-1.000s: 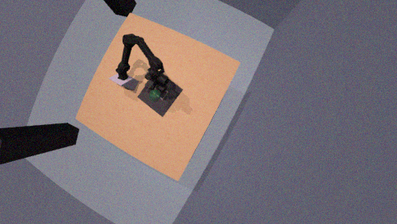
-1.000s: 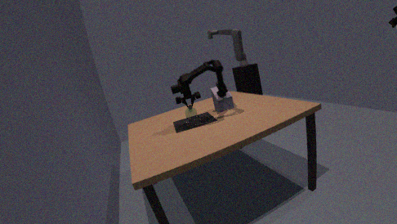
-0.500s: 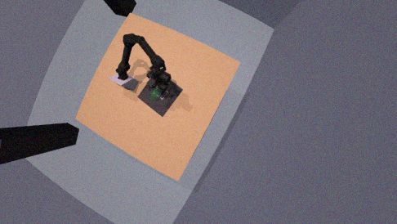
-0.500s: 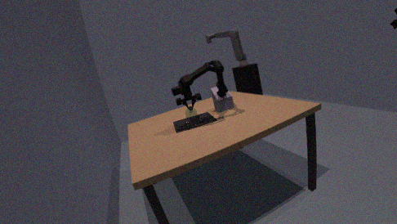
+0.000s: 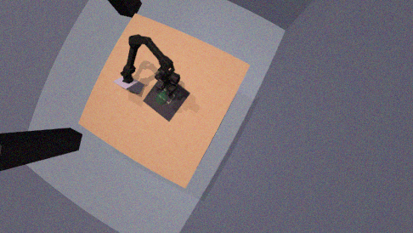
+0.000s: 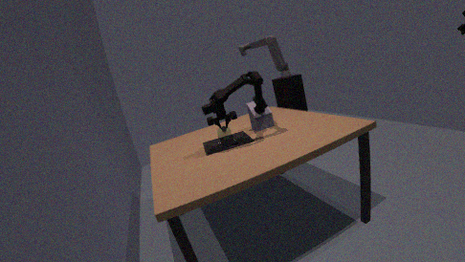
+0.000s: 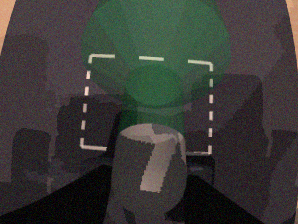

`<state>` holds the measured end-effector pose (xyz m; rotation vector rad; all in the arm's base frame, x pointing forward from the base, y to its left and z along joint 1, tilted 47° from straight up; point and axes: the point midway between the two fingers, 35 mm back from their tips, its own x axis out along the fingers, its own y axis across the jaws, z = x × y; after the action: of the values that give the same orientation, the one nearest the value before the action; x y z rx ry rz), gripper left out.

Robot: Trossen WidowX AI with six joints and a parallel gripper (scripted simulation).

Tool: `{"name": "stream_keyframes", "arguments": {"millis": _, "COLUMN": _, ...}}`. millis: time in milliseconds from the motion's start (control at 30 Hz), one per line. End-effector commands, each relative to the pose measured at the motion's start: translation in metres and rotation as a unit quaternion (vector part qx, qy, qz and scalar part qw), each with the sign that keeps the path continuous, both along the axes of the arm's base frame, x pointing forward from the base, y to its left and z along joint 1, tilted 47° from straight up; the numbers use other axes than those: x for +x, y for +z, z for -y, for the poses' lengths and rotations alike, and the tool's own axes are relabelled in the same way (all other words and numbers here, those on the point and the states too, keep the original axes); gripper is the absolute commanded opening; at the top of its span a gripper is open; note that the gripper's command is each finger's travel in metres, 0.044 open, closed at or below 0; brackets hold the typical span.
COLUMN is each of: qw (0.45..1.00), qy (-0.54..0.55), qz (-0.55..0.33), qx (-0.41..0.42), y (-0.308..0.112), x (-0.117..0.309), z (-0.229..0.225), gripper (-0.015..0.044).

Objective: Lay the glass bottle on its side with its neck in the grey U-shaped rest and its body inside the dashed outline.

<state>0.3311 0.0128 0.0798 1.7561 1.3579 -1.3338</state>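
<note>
Item: green glass bottle (image 5: 161, 98) (image 6: 221, 135) (image 7: 155, 35), see-through, wide-bodied, with a grey cap-like top (image 7: 129, 170). Located at and below the gripper (image 5: 172, 93) (image 6: 224, 129) (image 7: 149, 175), its top between the fingers, its body beyond them on the far side in the wrist view. Not laid flat; its exact lean cannot be read.

Grip: closed on the bottle, at the neck end. Likely reason: the neck is the narrow part, and holding it lets the body be lowered and turned while the neck is guided to its support. Letting go now would risk a topple and broken glass.

Item: white dashed outline, rectangular (image 7: 85, 108), on a dark square mat (image 5: 170, 114) (image 6: 228, 142) (image 7: 30, 20). Lies below the gripper, partly seen through the green glass. It presumably marks where the body should lie, so the bottle is being held over its destination.

Item: grey U-shaped rest. Not told apart with certainty.

Item: black six-joint arm (image 5: 155, 51) (image 6: 234, 88). Raised at the elbow, forearm sloping down and outward to the gripper, which points steeply down over the mat on the wooden bench (image 5: 204, 76) (image 6: 287, 139). The pose seems chosen for slow lowering; tilting appears to remain.
</note>
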Motion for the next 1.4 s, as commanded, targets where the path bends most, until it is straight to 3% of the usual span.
{"name": "stream_keyframes", "arguments": {"millis": 0, "qw": 1.0, "qy": 0.0, "qz": 0.0, "qx": 0.001, "y": 0.0, "x": 0.002, "z": -0.009, "gripper": 0.0125}}
{"name": "stream_keyframes", "arguments": {"millis": 1367, "qw": 1.0, "qy": 0.005, "qz": 0.009, "qx": -0.002, "y": -0.001, "x": 0.01, "z": -0.04, "gripper": 0.0125}}
